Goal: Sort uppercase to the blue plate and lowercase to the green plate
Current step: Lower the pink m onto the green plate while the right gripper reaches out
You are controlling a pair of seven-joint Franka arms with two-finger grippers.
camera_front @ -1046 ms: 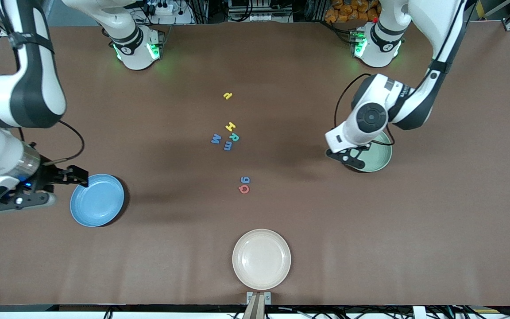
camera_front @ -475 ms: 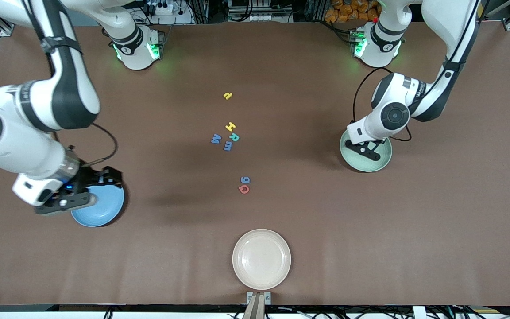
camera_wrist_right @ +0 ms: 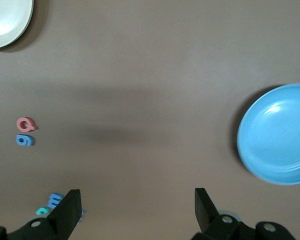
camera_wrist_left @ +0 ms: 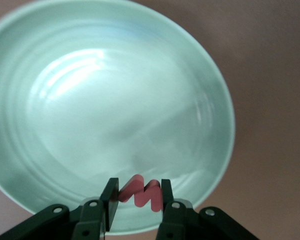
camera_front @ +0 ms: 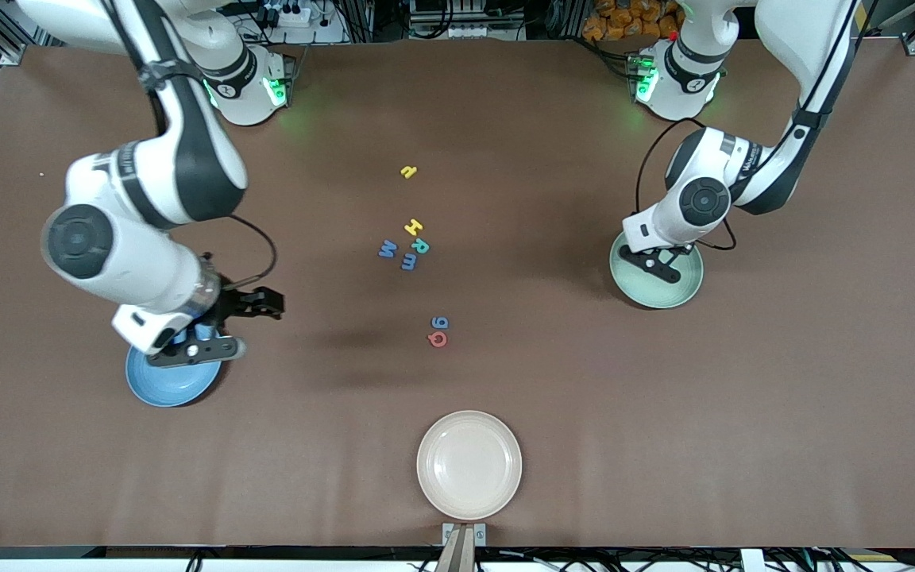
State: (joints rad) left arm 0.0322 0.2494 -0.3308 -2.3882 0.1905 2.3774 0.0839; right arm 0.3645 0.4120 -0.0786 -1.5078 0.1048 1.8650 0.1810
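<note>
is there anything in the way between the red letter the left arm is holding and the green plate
Nothing visible. The left end effector holds the red w directly over the green plate, whose inside shows bare below it.

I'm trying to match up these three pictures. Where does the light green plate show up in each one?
Front view: the green plate lies toward the left arm's end of the table, under the left gripper.
Left wrist view: the green plate fills most of the picture, below the left gripper, which grips a red w.
Right wrist view: not in it.
Shared landmark: the left gripper over the plate shows in the front and left wrist views.
</note>
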